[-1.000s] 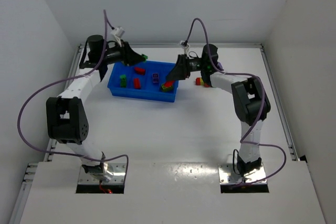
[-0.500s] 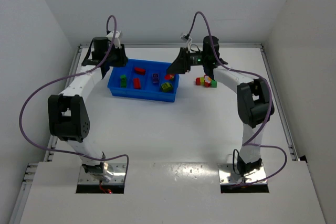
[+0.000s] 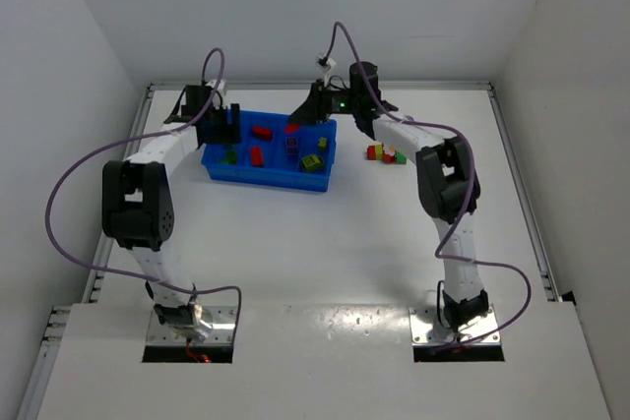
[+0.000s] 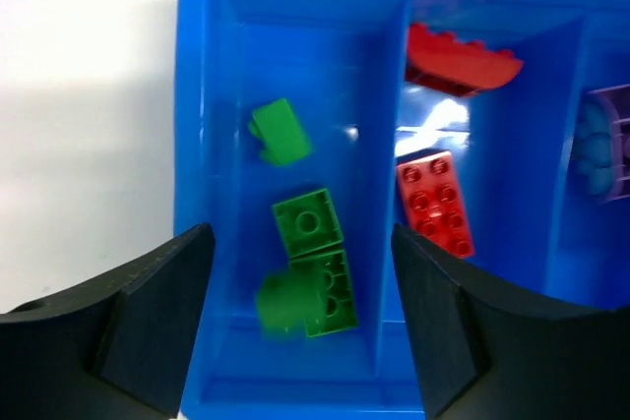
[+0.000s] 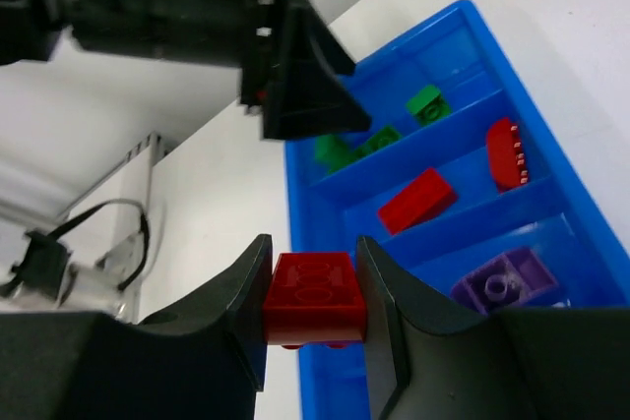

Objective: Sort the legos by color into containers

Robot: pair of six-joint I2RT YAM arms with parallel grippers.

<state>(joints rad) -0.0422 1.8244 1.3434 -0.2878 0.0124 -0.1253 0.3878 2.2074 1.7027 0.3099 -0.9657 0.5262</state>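
Observation:
The blue tray (image 3: pixel 264 179) holds sorted legos. In its leftmost compartment lie green bricks (image 4: pixel 307 224), and one blurred green brick (image 4: pixel 283 304) sits just below my left gripper (image 4: pixel 300 277), which is open and empty above that compartment (image 3: pixel 229 128). Red bricks (image 4: pixel 434 203) lie in the second compartment, a purple brick (image 4: pixel 602 141) in the third, and yellow-green bricks (image 3: pixel 313 162) in the fourth. My right gripper (image 5: pixel 313 265) is shut on a red brick (image 5: pixel 315 299) over the tray's far side (image 3: pixel 294 125). The tray (image 5: pixel 297 206) lies below and beyond it.
A small clump of red and yellow-green bricks (image 3: pixel 385 152) lies on the white table to the right of the tray. White walls close in the table at the back and both sides. The left arm (image 5: pixel 187 17) shows in the right wrist view.
My left gripper swung over the leftmost compartment and opened, letting go of a green brick. My right gripper moved left along the tray's far side, still holding the red brick.

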